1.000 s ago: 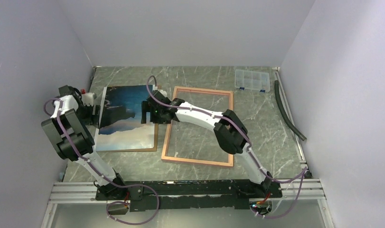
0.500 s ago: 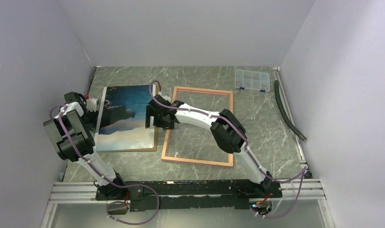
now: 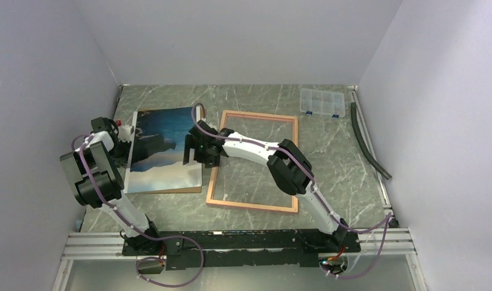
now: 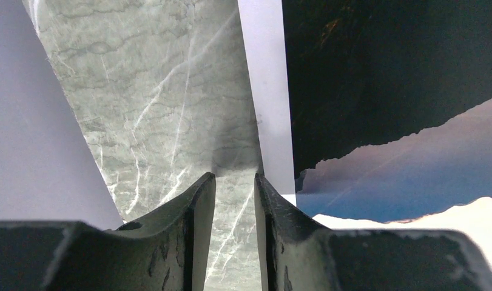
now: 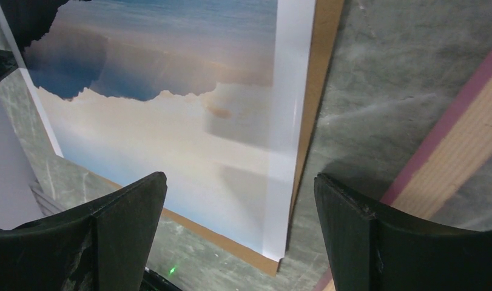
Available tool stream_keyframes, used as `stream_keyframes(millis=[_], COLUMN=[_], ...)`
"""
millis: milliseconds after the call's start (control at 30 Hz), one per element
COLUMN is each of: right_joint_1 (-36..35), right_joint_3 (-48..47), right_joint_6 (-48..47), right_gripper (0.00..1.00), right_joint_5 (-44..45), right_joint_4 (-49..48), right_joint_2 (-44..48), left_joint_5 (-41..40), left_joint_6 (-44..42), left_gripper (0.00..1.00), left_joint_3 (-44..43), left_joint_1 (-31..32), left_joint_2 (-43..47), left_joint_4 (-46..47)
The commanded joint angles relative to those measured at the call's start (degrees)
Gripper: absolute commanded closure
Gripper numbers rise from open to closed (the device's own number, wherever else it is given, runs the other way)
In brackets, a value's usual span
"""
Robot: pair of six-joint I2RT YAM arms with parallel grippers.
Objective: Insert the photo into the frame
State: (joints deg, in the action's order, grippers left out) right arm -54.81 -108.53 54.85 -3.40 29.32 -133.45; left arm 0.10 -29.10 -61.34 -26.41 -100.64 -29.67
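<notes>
Top external progress: nothing is seated yet. The photo lies outside the frame, so lifting, shifting and fitting it all appear left to do.
Table [image 3: 328, 130]: one.
Frame [image 3: 261, 114]: one, empty, flat at mid-table.
Photo [image 3: 161, 163]: one, picture side up near the left edge, just beside the frame.
Backing board [image 5: 319, 73]: one, under the photo.
Hose [image 3: 367, 145]: one, along the right edge.
Organiser box [image 3: 321, 102]: one, far right corner.
Right pincer [image 5: 240, 179]: one, spread wide over the photo's right edge, holding nothing.
Left pincer [image 4: 234, 182]: one, at the photo's left edge, only a slim gap, nothing visibly held.

White arms [image 3: 249, 145], black joints [image 3: 290, 173], purple cables [image 3: 193, 115].
</notes>
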Motion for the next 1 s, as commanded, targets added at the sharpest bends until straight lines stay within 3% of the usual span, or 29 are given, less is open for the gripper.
stream_keyframes(millis=[0,233,733,967], right_joint_1=[-0.6,-0.6,-1.0,-1.9], right_joint_3=[-1.9,1.0,3.4,-0.7], right_joint_6=[1.6,4.0,4.3,2.7], right_gripper=[0.04,0.05,0.08,0.09], right_joint_5=[-3.2,-8.2,-8.6,-7.4], right_joint_4=[-0.3,-5.0,-7.0,-2.1], right_joint_2=[-2.5,-1.6,3.3,1.8], left_joint_5=[3.0,1.6,1.8,1.8], left_joint_6=[1.6,1.5,1.0,1.1], left_gripper=[0.65,0.66,0.71,0.73], left_joint_3=[2.6,4.1,4.7,5.9], left_joint_1=[1.0,2.8,3.2,3.8], left_joint_2=[-0.4,-0.4,0.6,2.0], left_joint_4=[-0.4,1.3,1.1,1.0])
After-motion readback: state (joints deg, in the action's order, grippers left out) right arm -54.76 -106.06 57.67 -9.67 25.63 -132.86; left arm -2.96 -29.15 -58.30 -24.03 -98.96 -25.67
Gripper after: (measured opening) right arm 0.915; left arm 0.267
